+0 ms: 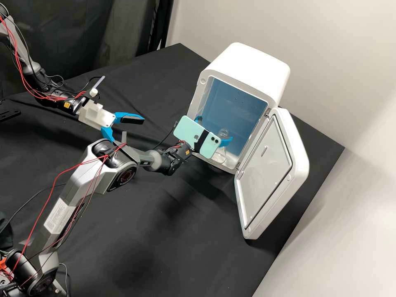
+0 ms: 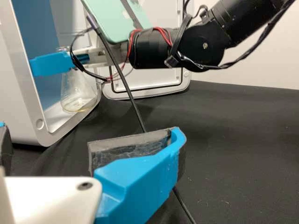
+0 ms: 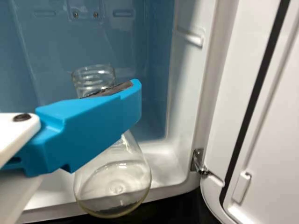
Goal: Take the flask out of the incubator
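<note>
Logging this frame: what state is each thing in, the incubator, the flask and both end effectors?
incubator: door swung wide open.
flask: uncapped, roughly upright, at the incubator's front edge, not yet held.
right end effector: open at the flask's neck, as far as visible.
left end effector: open, holding nothing, over the bench away from the incubator.

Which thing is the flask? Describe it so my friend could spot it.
On the black bench stands a white box, its door hanging open. On the box's floor, at the front edge, sits the flask: clear glass, wide round belly, narrow threaded neck, the only glass thing inside.
</note>
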